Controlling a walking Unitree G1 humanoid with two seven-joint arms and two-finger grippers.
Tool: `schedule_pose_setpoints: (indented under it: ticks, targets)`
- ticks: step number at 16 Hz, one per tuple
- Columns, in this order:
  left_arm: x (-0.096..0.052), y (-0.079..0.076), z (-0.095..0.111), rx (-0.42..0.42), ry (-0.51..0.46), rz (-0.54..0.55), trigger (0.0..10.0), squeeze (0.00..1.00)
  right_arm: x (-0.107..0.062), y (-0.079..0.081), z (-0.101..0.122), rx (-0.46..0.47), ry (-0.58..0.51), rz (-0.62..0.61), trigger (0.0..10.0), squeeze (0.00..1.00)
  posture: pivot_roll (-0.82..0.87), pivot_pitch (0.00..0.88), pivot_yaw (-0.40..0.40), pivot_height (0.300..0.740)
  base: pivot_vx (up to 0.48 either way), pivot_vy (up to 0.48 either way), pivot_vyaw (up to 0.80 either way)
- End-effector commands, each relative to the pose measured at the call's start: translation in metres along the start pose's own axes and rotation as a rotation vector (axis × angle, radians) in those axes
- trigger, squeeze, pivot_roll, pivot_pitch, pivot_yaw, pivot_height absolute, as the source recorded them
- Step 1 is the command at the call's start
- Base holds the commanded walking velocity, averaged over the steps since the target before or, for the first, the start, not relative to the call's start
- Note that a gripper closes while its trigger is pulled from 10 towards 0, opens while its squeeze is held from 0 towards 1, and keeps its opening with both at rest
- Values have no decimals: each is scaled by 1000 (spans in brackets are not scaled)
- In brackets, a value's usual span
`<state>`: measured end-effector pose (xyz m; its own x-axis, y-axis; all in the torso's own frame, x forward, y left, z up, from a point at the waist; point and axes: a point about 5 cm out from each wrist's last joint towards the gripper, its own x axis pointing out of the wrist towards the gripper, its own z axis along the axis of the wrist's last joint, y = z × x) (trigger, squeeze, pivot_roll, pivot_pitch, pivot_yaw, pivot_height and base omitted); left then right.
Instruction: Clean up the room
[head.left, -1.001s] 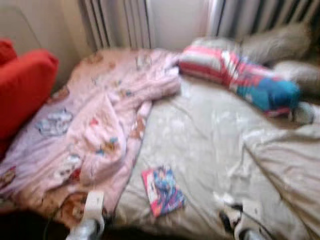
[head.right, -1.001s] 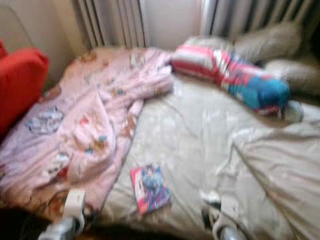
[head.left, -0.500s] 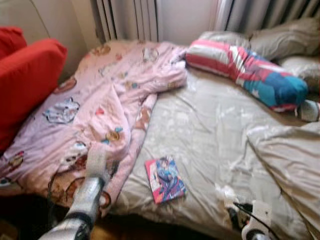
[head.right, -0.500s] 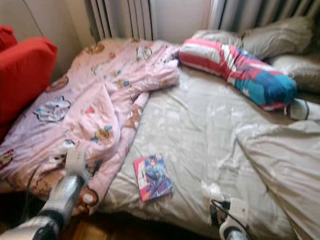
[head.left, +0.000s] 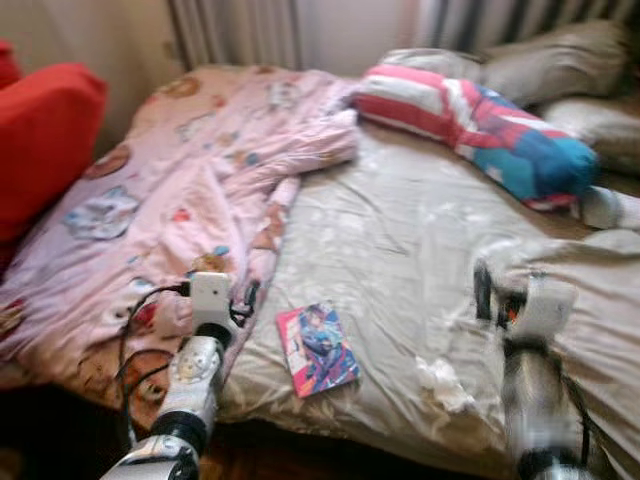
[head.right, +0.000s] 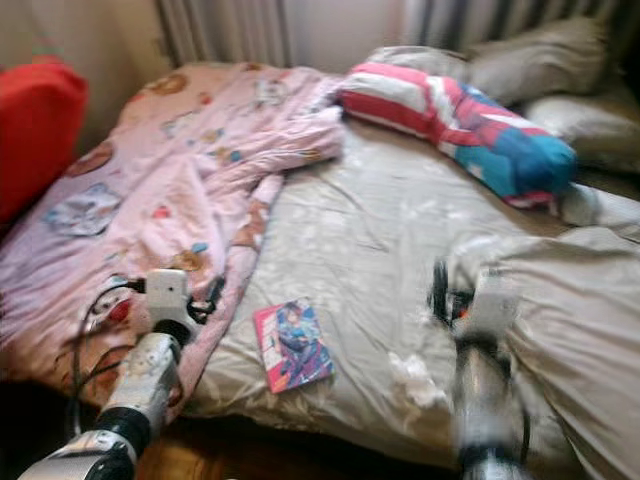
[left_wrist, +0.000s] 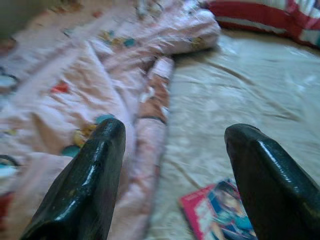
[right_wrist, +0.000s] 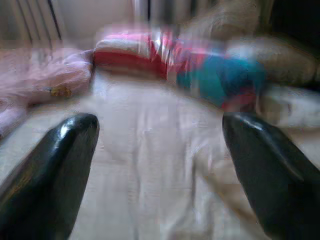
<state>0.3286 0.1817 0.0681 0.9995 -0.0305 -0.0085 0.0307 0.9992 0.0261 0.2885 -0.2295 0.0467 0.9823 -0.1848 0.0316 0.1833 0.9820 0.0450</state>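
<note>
So the messy bed (head.left: 400, 230) is the job here. A thin book (head.left: 317, 348) is lying flat on the beige sheet near the foot edge of the bed, just beside the hem of the pink blanket (head.left: 180, 190) that's bunched over the left half. A crumpled tissue (head.left: 440, 378) is sitting a bit to the right of it, also close to the foot edge.

The left claw (left_wrist: 170, 170) is held over the blanket's edge with its fingers spread wide apart, nothing gripped, and the book is seen just past it. The right claw (right_wrist: 160, 170) is raised over the right side of the bed, also spread and empty, though blurred.

The book is probably light, fairly stiff and glossy, so likely slippery. It's best pinched at an edge, since the soft sheet should give underneath. The blanket is floppy and is better grabbed at a corner.
</note>
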Motion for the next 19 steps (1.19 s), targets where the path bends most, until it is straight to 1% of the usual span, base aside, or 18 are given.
schedule_pose_setpoints:
  ticks: [1, 2, 4, 5, 6, 8, 9, 12, 14, 19]
  targets:
    - [-4, 1, -3, -5, -3, 0, 10000, 0, -2, -4, -1, 2, 1, -18, 10000, 0, -13, 122, -8, 740, 0, 0, 0]
    - [-8, 3, -4, 9, -16, -7, 10000, 0, -4, -3, 1, -15, -16, -14, 10000, 0, -11, 126, -12, 740, 0, 0, 0]
    - [-12, 5, -3, 13, -37, -9, 10000, 0, -7, -4, 2, -40, -25, -7, 10000, 0, -9, 130, -18, 740, 0, 0, 0]
    - [-17, 8, -2, 7, -65, -6, 10000, 0, -12, -4, 5, -59, -48, -1, 10000, 0, -12, 139, -22, 740, 0, 0, 0]
    - [-20, 10, -1, 3, -76, -4, 10000, 0, -16, -5, 6, -62, -61, -2, 10000, 0, -12, 139, -24, 740, 0, 0, 0]
    - [-31, 13, 0, 5, -104, -4, 10000, 0, -30, -10, 8, -56, -83, -22, 10000, 0, -5, 151, -26, 740, 0, 0, 0]
    - [-33, 13, 1, 6, -111, -7, 10000, 0, -33, -11, 7, -55, -81, -26, 10000, 0, -6, 156, -24, 740, 0, 0, 0]
    - [-36, 11, 4, -1, -113, -16, 10000, 0, -38, -7, 10, -54, -72, -20, 10000, 0, -13, 161, -27, 740, 0, 0, 0]
    - [-41, 10, 4, -1, -109, -27, 10000, 0, -43, -5, 10, -51, -61, -16, 10000, 0, -9, 157, -29, 740, 0, 0, 0]
    - [-42, 7, 6, -3, -93, -49, 10000, 0, -44, -4, 12, -51, -36, -21, 10000, 0, -9, 150, -32, 740, 0, 0, 0]
